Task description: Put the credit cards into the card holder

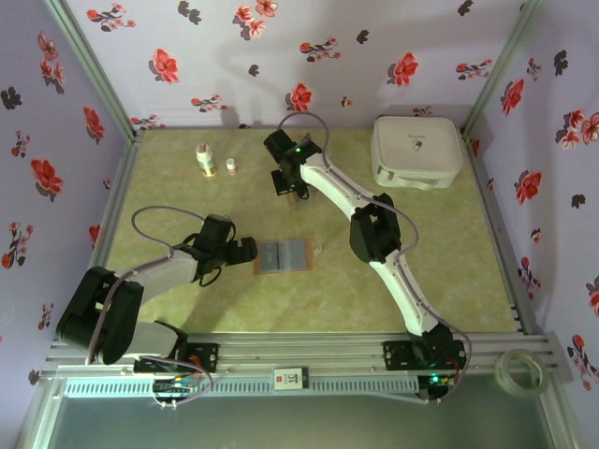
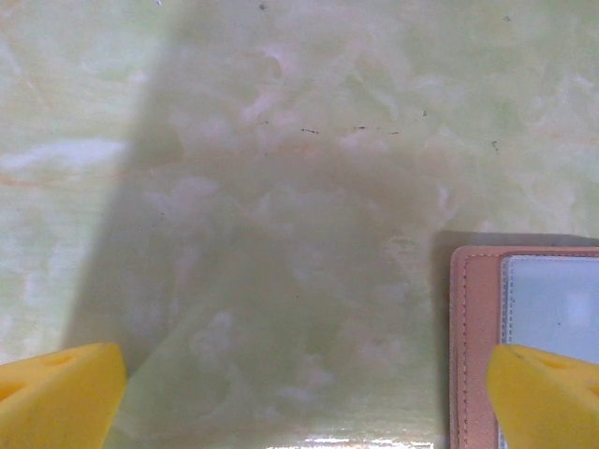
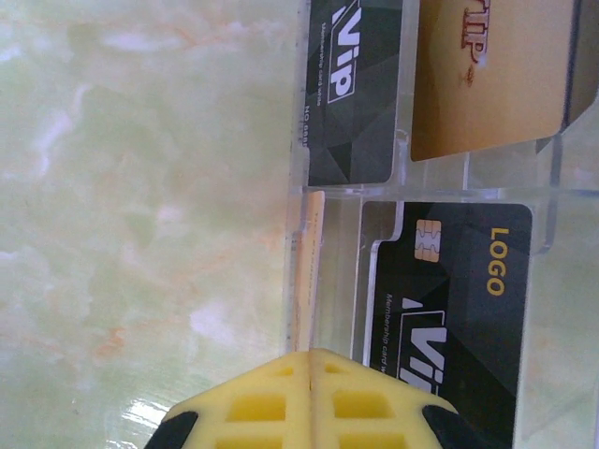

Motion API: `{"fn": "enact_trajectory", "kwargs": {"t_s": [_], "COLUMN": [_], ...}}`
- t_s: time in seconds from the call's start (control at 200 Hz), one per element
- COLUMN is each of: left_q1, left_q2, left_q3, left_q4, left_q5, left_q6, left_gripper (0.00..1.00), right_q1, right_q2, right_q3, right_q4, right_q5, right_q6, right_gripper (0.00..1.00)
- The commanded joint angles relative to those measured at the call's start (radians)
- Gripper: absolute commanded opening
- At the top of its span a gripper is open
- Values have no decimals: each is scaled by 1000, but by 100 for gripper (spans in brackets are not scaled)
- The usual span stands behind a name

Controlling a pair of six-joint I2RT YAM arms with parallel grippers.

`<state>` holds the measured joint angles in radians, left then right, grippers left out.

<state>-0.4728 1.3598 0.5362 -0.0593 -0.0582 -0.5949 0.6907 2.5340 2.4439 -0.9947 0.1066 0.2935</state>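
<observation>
The card holder [image 1: 281, 254] lies open and flat at mid-table, brown outside with grey-blue lining; its left edge [image 2: 473, 337] shows in the left wrist view. My left gripper [image 1: 249, 251] [image 2: 299, 402] stands open just left of it, low over the table, with nothing between its yellow fingertips [image 2: 56, 393]. My right gripper [image 1: 292, 190] [image 3: 314, 374] is at the back, over a clear slotted rack [image 3: 299, 234]. Its jaws are pressed together on a thin credit card [image 3: 310, 271] seen edge-on. Other credit cards stand in the rack: a black one [image 3: 356, 94], a gold one [image 3: 491, 75] and a black "LOGO" one [image 3: 459, 309].
A large white rounded case [image 1: 416, 150] sits at the back right. A white bottle [image 1: 204, 159] and a smaller one [image 1: 230, 166] stand at the back left. A roll of tape [image 1: 519, 369] rests on the front rail. Flowered walls enclose three sides.
</observation>
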Motion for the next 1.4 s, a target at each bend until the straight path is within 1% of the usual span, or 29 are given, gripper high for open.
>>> {"fn": "enact_trajectory", "kwargs": {"t_s": [0.0,0.195,0.365,0.54,0.685,1.075,1.395], "left_q1": [9,10,9,10,9,10,8], "left_q2": [16,18,22,19,13,-22,-92], "left_q3": [7,7,6,6,9,25,31], "left_q4": [8,10,12,11,3,-48,-131], "left_q5": [18,17,18,18,18,18,18], "left_q6": [-4,-5,-8,-8,-3,35,59], "left_gripper": [100,100,100,100,100,100,100], "right_q1": [-5,-5,-6,-6,-5,-3,-3], "right_q2": [-46,-101,-110,-119,-169,-396,-703], "right_q3": [-25,-48,-59,-72,-110,-336,-712], "right_q4": [20,41,41,45,64,180,425], "right_q5": [-33,6,33,26,13,-42,-155], "right_q6": [17,4,-10,-6,-2,32,160], "right_gripper": [0,0,0,0,0,0,0]}}
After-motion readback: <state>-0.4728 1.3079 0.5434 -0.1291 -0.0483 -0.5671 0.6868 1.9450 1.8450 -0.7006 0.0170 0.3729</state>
